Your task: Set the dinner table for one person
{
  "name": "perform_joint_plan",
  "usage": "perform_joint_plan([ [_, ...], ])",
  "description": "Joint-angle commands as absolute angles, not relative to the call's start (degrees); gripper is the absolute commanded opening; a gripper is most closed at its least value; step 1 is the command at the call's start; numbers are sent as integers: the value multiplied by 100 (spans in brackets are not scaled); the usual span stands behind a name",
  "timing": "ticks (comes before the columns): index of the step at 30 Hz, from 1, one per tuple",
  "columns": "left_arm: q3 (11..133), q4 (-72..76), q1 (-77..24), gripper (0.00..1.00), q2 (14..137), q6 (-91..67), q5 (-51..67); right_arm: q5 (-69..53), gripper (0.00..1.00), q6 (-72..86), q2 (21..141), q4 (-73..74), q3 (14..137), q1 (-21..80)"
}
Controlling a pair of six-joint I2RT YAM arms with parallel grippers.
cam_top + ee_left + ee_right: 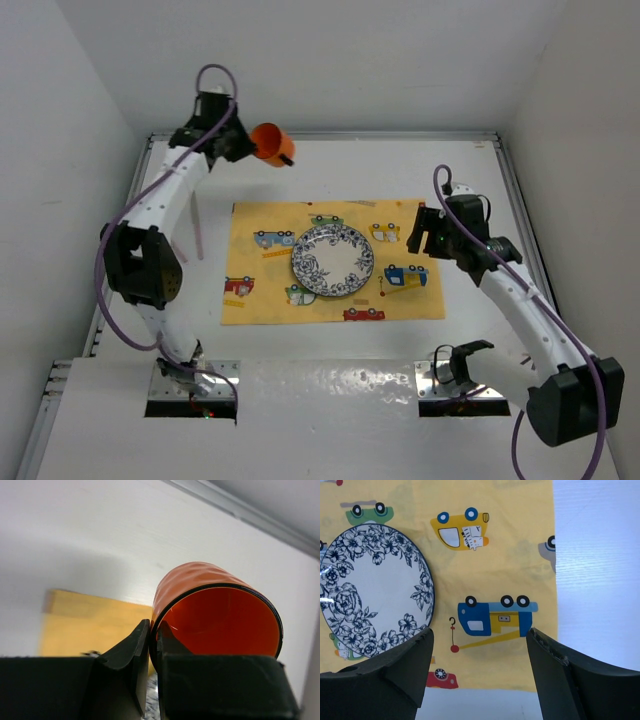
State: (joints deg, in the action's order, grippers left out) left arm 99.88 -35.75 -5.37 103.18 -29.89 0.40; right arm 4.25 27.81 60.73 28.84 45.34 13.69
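**Item 1, table**: large, flat, plain white top with thin metal rails on the left, far and right edges. It fills the floor of the top view, and the arm bases stand at its near edge. The slanted view does not show which side is longer. The bare surface also shows behind the cup in the left wrist view and right of the mat in the right wrist view.

**Item 2, left gripper**: over the far left of the table, beyond the mat's far-left corner. The jaws are closed tight on the cup's wall at the rim, one finger outside and the other inside the mouth.

**Item 3, cup**: orange with a dimpled outer wall and a dark rim. It is tipped over, its long axis roughly in line with the fingers, mouth toward the wrist camera and base away. It is held clear of the table.

**Item 4, right gripper**: over the mat's right part, just right of the plate. Its jaws stand wide apart and hold nothing.

**Item 5, mat**: yellow with a car print. It lies mid-table with its long side running left to right.

**Item 6, plate**: round, white with a blue flower border. It lies flat at the mat's centre
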Motion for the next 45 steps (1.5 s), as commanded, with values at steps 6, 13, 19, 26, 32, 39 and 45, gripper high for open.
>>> perform_joint_plan([
  [6, 9949, -2532, -2405, 0, 10397, -3823, 36, 975, 74, 3119, 5529, 3778, 4957, 1397],
  [13, 10266, -2242, -3453, 0, 10986, -4341, -509, 1186, 74, 3401, 5388, 4192, 5229, 1397],
  [19, 10520, -1820, -3919, 0, 11680, -4948, -685, 1151, 74, 3568, 5397, 4263, 5282, 1397],
  [26, 11100, -1758, -4148, 0, 12462, -5229, -905, 1099, 74, 3472, 5467, 4298, 5335, 1397],
  [32, 11697, -1845, -4210, 0, 13068, -5326, -896, 1028, 74, 3498, 5476, 4254, 5265, 1397],
  [39, 11594, -1890, -4254, 0, 13263, -5546, -896, 1002, 75, 3498, 5572, 4193, 5247, 1389],
  [45, 11540, -1793, -4263, 2, 13262, -5599, -879, 976, 75, 3498, 5651, 4113, 5256, 1397],
])
